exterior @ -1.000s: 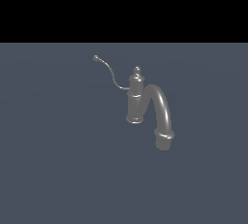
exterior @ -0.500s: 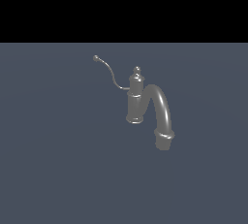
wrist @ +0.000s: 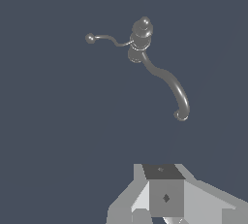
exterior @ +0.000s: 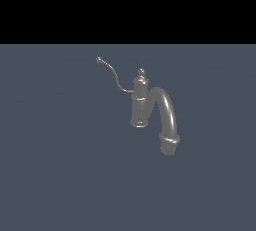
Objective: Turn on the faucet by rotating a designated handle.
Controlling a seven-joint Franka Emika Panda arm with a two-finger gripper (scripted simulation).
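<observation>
The grey metallic faucet (exterior: 140, 103) stands upright on the dark floor, its post topped by a finial. Its thick arched spout (exterior: 168, 117) curves down toward the exterior view's right and ends in a flared mouth. The thin curved handle (exterior: 113, 74) branches from the post toward the exterior view's left and ends in a small ball tip (exterior: 99, 60). The wrist view looks down on the faucet (wrist: 141, 33), the handle (wrist: 107, 38) and the spout (wrist: 170, 85) from a distance. Only a grey blocky part of my gripper (wrist: 164, 197) shows there, well away from the faucet; its fingers are not clearly visible.
A flat, dark blue-grey floor (exterior: 60, 175) stretches around the faucet. Above its far edge the exterior view is black. The arm itself is out of the exterior view.
</observation>
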